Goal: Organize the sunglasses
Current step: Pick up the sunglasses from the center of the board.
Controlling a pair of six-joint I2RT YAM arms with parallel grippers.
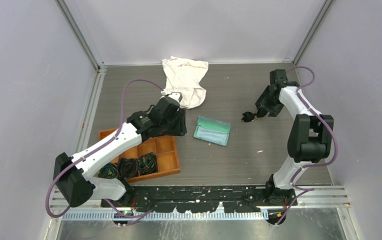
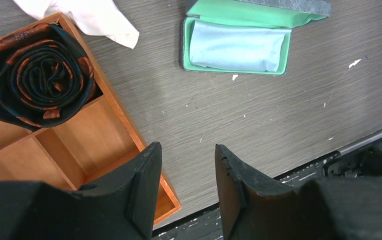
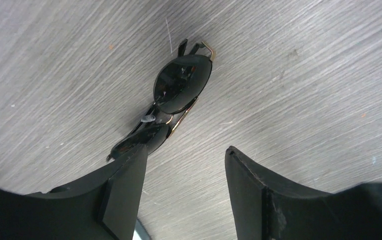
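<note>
Step in hand: approach for pickup. Right gripper [image 3: 185,152] is hovering low with jaws wide, holding nothing. The sunglasses [image 3: 181,86] are lying on the grey table [image 3: 304,75], right of the open glasses case [image 1: 212,130], off-centre, with one lens tucking under one finger. Left gripper [image 2: 186,150] is idling open and empty over the wooden tray [image 2: 94,140] edge. Next move, as I am judging it: centre the frame between the fingers, lower, close gently, then carry to the case.

White arms [image 1: 104,147], black hands [image 2: 186,150], purple cables [image 1: 144,80]
</note>
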